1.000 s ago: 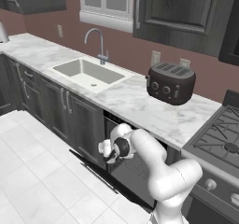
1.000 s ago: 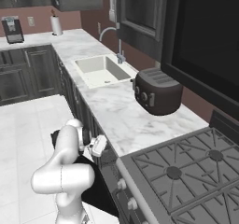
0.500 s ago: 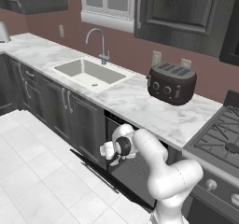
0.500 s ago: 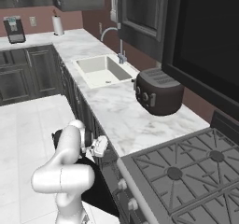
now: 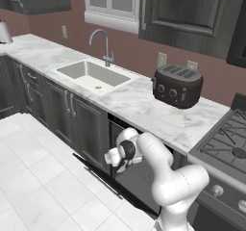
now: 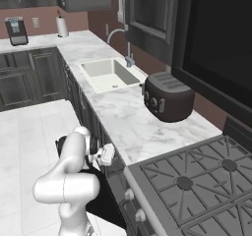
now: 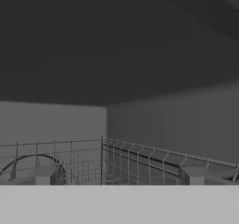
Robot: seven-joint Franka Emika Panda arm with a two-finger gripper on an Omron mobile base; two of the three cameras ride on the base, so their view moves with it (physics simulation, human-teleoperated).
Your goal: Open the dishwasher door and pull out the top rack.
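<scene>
The dishwasher door (image 5: 102, 178) hangs open, folded down to nearly level below the counter; from the right it shows as a dark slab (image 6: 109, 203) beside the arm. My gripper (image 5: 116, 158) (image 6: 105, 154) is at the mouth of the dark cavity, above the lowered door. In the hand view I look into the tub. The top rack (image 7: 140, 160), a thin grey wire basket, sits just past my gripper (image 7: 119, 176) and still inside. The fingertips (image 7: 44, 174) stand wide apart, open, with nothing between them.
Marble counter (image 5: 144, 102) runs above the dishwasher, with a sink (image 5: 89, 73) to the left and a black toaster (image 5: 177, 84) behind. The stove (image 5: 226, 143) lies to the right. Dark cabinet doors (image 5: 79, 121) flank the opening on the left. White tiled floor (image 5: 33, 177) spreads in front.
</scene>
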